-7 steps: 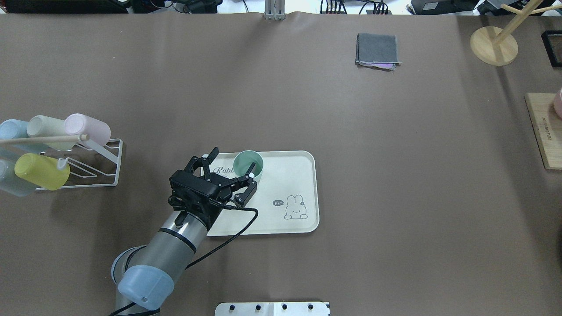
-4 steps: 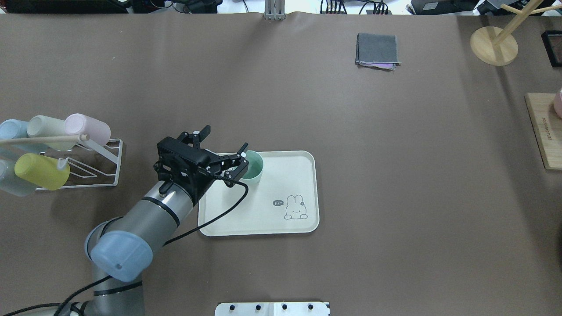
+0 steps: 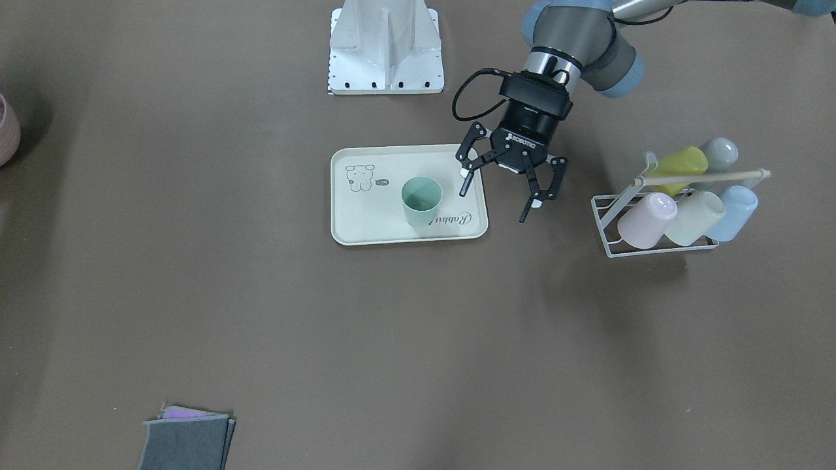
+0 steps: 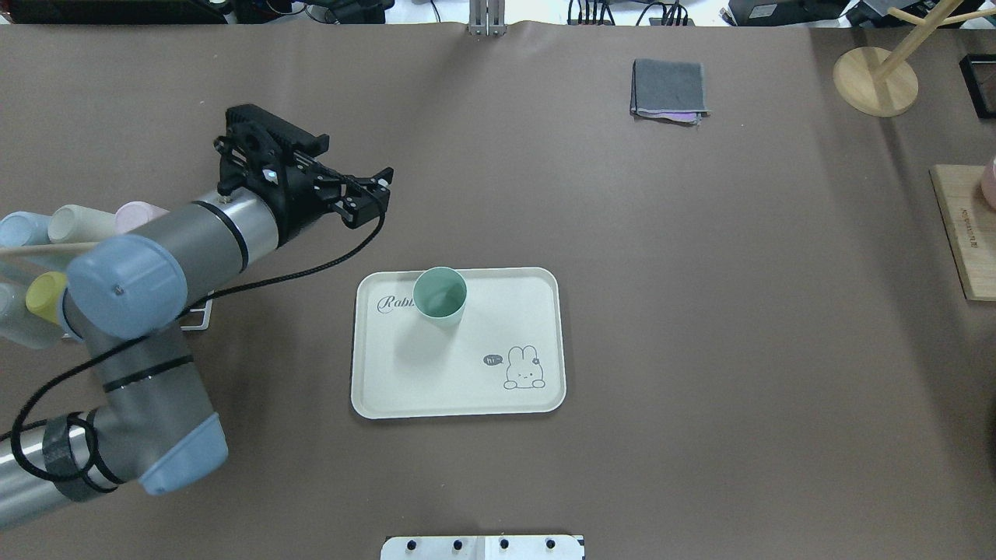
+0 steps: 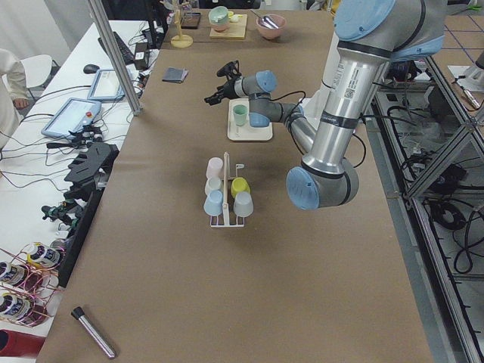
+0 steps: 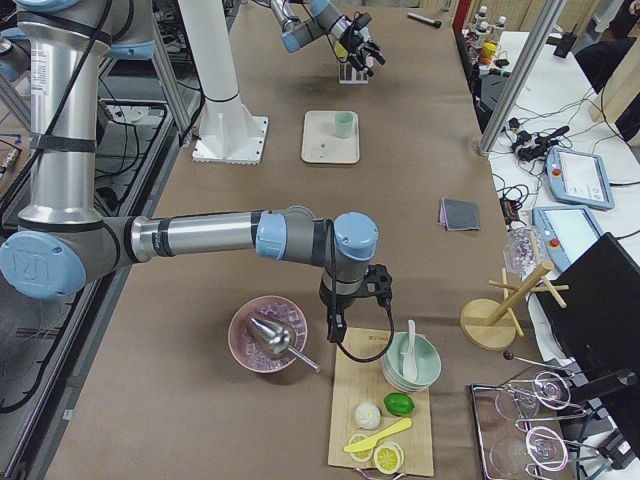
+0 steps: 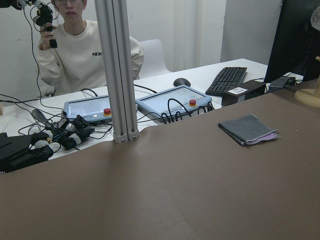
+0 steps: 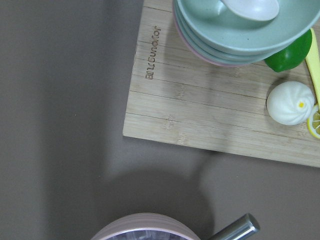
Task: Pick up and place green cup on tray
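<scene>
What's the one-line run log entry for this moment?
green cup: upright on tray | left hand: open, empty, clear of cup

A: How many cups on the bench?
B: Six. One green cup (image 3: 421, 201) on the tray (image 3: 366, 215), and five more cups (image 3: 637, 220) on the wire rack (image 3: 609, 253).
A: Trays and racks?
B: One tray and two racks.
A: Cloths?
B: One folded grey cloth (image 4: 669, 89).
A: And the wooden board (image 8: 200, 100)?
B: One board, with one stack of bowls (image 8: 240, 35), one lime (image 8: 295, 50) and one white bun (image 8: 290, 103). Plus one pink bowl (image 6: 245, 335).
A: Arms?
B: Two: the left arm (image 4: 210, 225) and the right arm (image 6: 200, 235).
</scene>
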Motion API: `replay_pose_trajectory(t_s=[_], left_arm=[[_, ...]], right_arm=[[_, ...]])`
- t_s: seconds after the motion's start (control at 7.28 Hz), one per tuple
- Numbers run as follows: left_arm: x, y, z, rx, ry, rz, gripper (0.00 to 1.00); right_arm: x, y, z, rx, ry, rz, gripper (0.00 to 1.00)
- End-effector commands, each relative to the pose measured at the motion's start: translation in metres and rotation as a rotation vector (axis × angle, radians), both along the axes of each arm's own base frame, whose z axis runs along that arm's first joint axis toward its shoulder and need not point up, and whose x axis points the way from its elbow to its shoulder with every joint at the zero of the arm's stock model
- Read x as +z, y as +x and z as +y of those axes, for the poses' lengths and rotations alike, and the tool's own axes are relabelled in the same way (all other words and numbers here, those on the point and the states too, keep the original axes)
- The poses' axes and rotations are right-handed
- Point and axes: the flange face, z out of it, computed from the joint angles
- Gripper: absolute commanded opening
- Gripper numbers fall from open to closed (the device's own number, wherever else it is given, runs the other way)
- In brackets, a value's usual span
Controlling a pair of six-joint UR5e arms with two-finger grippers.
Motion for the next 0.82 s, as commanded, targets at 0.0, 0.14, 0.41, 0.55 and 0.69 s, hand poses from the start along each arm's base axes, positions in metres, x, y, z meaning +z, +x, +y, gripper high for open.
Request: replay_pose_trajectory(t_s=[0.0, 0.14, 0.41, 0.55, 0.69], left_arm=[[0.017, -0.08, -0.062, 0.067, -0.126, -0.01, 0.98], [0.027, -0.119, -0.081, 0.103, -0.202, -0.011, 0.98], [0.047, -0.223, -0.115, 0.183, -0.419, -0.018, 0.98], [0.062, -0.273, -0.127, 0.226, -0.555, 0.014, 0.98], [0.089, -0.315, -0.14, 0.251, -0.64, 0.006, 0.98]], right_arm=[[0.002, -0.001, 0.007, 0.043, -0.042, -0.026, 1.0], [0.003, 0.0, 0.01, 0.053, -0.053, -0.025, 1.0], [0.008, 0.003, 0.013, 0.06, -0.063, -0.023, 1.0], [0.009, 0.003, 0.014, 0.076, -0.076, -0.021, 1.0], [0.007, 0.003, 0.013, 0.088, -0.079, -0.018, 1.0]])
